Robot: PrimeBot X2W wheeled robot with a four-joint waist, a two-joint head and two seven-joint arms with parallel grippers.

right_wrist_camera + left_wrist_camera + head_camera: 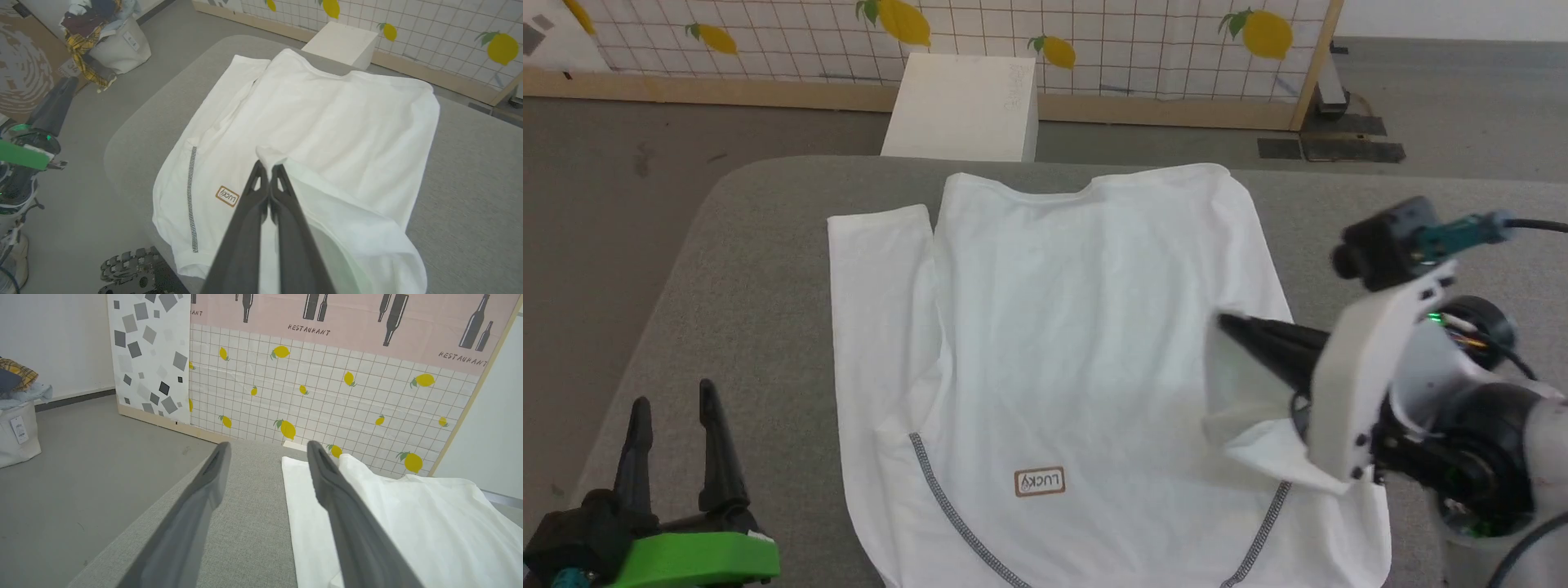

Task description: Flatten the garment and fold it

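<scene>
At the lower left the left gripper point(673, 394) hangs over the bare grey table point(768, 245), its two fingers spread apart and holding nothing, just off the garment's near left edge. The garment point(1078, 327), a white T-shirt, lies spread across the middle of the table. It is mostly smooth, with a long side panel lying flat along its left and zigzag seam lines point(947, 506) running off the near edge. On the floor beyond the table's far edge stands a white box point(964, 106). Further right, the right gripper point(1222, 321) reaches in over the shirt from that side, fingers pressed together on a pinch of the right-hand cloth. That cloth is lifted off the table and held above the shirt's body; in the right wrist view the raised flap tents under the fingers.

As I judge it, flattening looks done and the fold is in hand, with the right side held up for turning inward. The next move calls for laying that flap straight over the body, its edge parallel to the shirt's side, then letting go without dragging in creases.

A small tan-bordered patch point(1039, 482) by the shirt's near edge reads LUCKY, upside down from the head. The pink wall panel point(367, 318) above the lemon-printed grid repeats RESTAURANT among bottle shapes
</scene>
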